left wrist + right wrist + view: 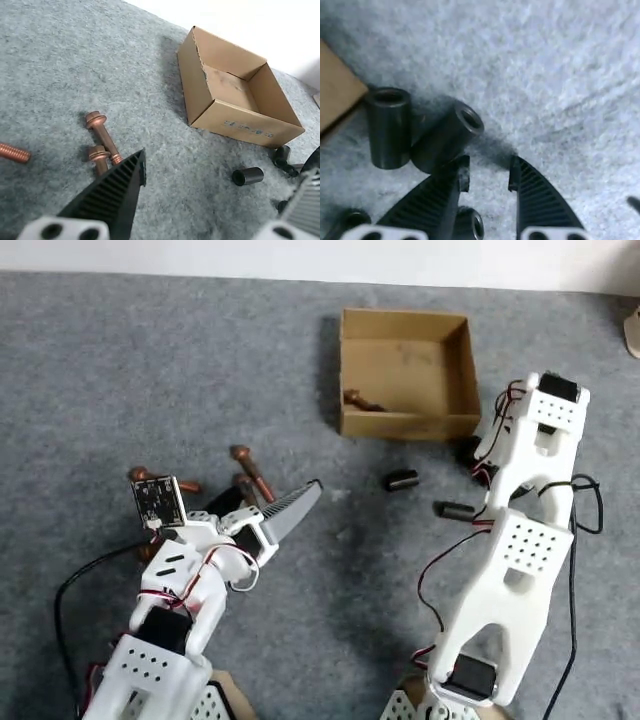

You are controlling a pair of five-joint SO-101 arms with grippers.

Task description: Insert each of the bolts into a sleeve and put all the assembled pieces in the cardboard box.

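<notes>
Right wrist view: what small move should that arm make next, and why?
Probably shift the right gripper sideways until the lying sleeve sits between its fingers. They are open over bare mat, and that sleeve lies just outside one of them, close beside a second sleeve.

You have a grey felt mat [120,360] spread from edge to edge, with a pale tan object [632,332] at 2 o'clock

Left end effector [227,162] spread wide, right end effector [489,167] slightly parted
</notes>
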